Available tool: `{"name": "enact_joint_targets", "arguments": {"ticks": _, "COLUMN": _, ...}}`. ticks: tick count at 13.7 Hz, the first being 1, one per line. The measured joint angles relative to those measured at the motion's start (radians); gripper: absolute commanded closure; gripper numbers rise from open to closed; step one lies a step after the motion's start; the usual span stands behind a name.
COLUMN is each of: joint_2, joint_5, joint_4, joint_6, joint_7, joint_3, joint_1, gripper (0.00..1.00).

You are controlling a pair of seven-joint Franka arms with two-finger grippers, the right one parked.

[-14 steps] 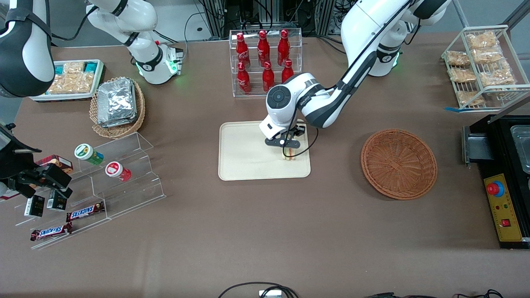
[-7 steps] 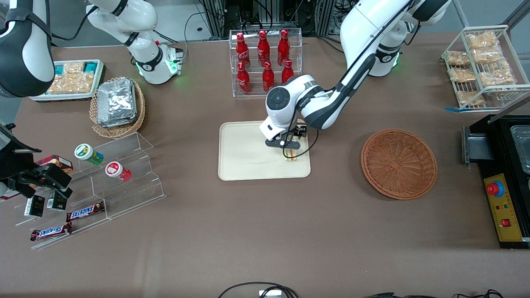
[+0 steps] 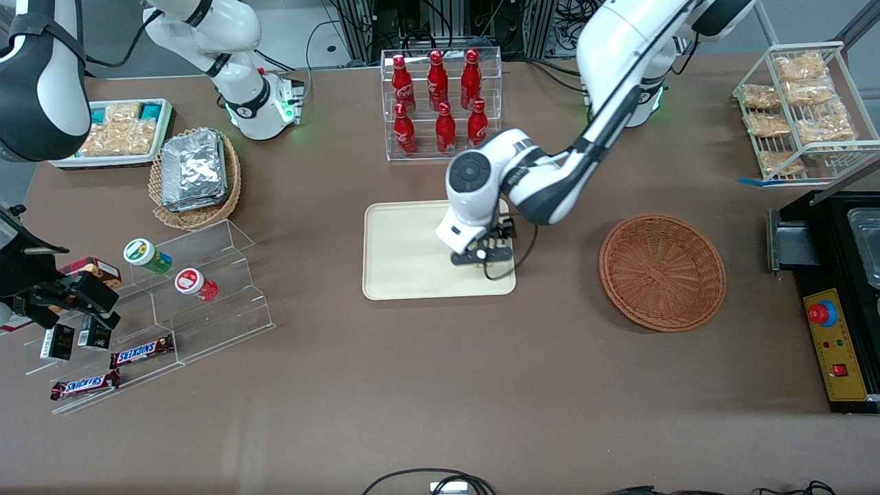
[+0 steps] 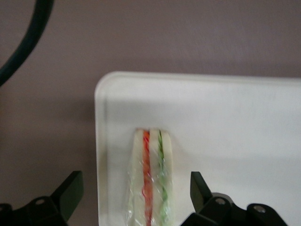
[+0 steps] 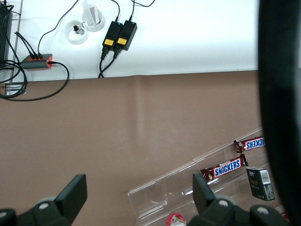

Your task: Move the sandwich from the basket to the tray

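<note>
The sandwich [image 4: 151,183], a plastic-wrapped wedge of white bread with a red and a green layer, stands on edge on the cream tray [image 4: 235,122] close to its rim. My gripper [image 4: 135,188] is open above it. One black fingertip [image 4: 70,193] sits off each side of the sandwich, and neither touches it. In the front view the gripper [image 3: 481,254] hangs over the tray [image 3: 405,247] near the corner toward the working arm's end, and the hand hides the sandwich. The reddish-brown basket [image 3: 662,271] lies beside the tray with nothing in it.
A clear rack of red bottles [image 3: 440,103] stands farther from the front camera than the tray. A tan basket of foil packs [image 3: 196,172] and a clear stepped stand [image 3: 179,289] lie toward the parked arm's end. A wire rack [image 3: 797,110] and a black box [image 3: 839,289] are at the working arm's end.
The hand has shifted a little toward the front camera. It now covers the sandwich, which showed under the fingers in the earlier front views.
</note>
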Motion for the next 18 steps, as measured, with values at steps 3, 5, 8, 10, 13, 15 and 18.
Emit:
{"name": "enact_joint_targets", "arguments": {"ticks": 3, "joint_2": -0.012, "joint_5": 0.001, "joint_4": 0.029, "joint_6": -0.017, "joint_7": -0.095, "joint_3": 0.010, "joint_1": 0.042, "gripper": 0.00}}
{"name": "enact_joint_targets", "arguments": {"ticks": 5, "joint_2": -0.045, "joint_5": 0.001, "joint_4": 0.044, "joint_6": -0.059, "joint_7": -0.127, "joint_3": 0.017, "joint_1": 0.077, "gripper": 0.00}}
{"name": "enact_joint_targets", "arguments": {"ticks": 8, "joint_2": -0.113, "joint_5": 0.001, "joint_4": 0.069, "joint_6": -0.170, "joint_7": -0.130, "joint_3": 0.020, "joint_1": 0.153, "gripper": 0.00}}
{"name": "enact_joint_targets", "arguments": {"ticks": 10, "joint_2": -0.147, "joint_5": 0.001, "joint_4": 0.091, "joint_6": -0.238, "joint_7": -0.128, "joint_3": 0.022, "joint_1": 0.201, "gripper": 0.00}}
{"name": "enact_joint_targets", "arguments": {"ticks": 13, "joint_2": -0.191, "joint_5": 0.001, "joint_4": 0.111, "joint_6": -0.308, "joint_7": -0.049, "joint_3": 0.021, "joint_1": 0.274, "gripper": 0.00}}
{"name": "enact_joint_targets", "arguments": {"ticks": 15, "joint_2": -0.230, "joint_5": -0.003, "joint_4": 0.115, "joint_6": -0.361, "joint_7": 0.055, "joint_3": 0.021, "joint_1": 0.330, "gripper": 0.00}}
{"name": "enact_joint_targets", "arguments": {"ticks": 18, "joint_2": -0.303, "joint_5": -0.037, "joint_4": 0.116, "joint_6": -0.439, "joint_7": 0.248, "joint_3": 0.023, "joint_1": 0.416, "gripper": 0.00}}
